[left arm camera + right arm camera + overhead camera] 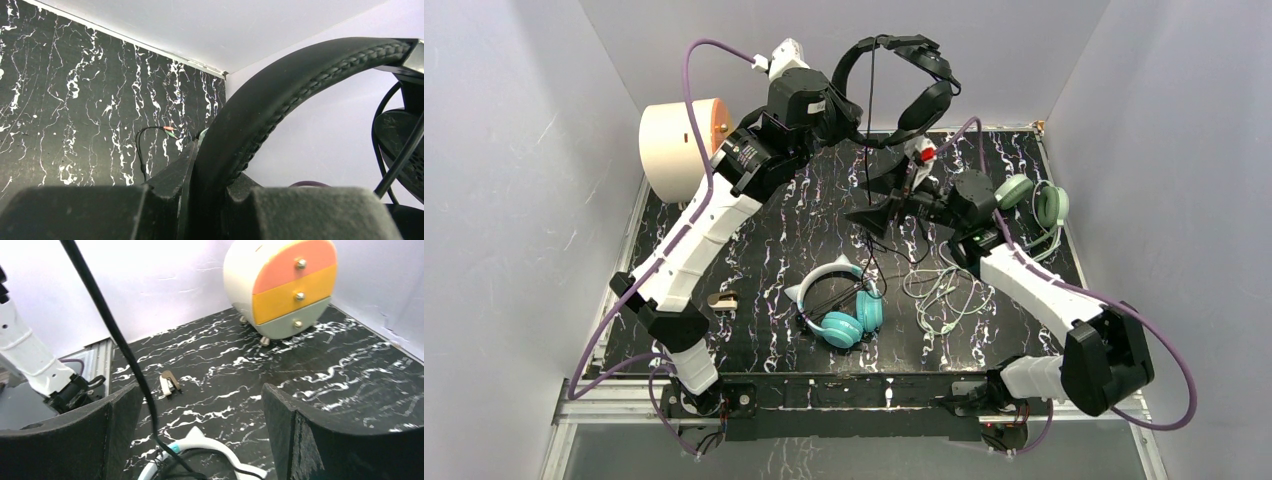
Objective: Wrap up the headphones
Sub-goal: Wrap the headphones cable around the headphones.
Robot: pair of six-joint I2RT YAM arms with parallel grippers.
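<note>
My left gripper is shut on the padded headband of the all-black headphones and holds them high over the back of the table. The left wrist view shows the band pinched between the fingers. Their black cable hangs straight down. My right gripper is open. In the right wrist view the cable passes between the jaws, close to the left finger, untouched. The teal headphones with the white cat-ear band lie at front centre. The sage-green headphones lie at the right.
A round cabinet with orange, yellow and grey drawers stands at the back left, also in the right wrist view. A small clip lies at the left. The green headset's light cable sprawls loose beside the teal headset.
</note>
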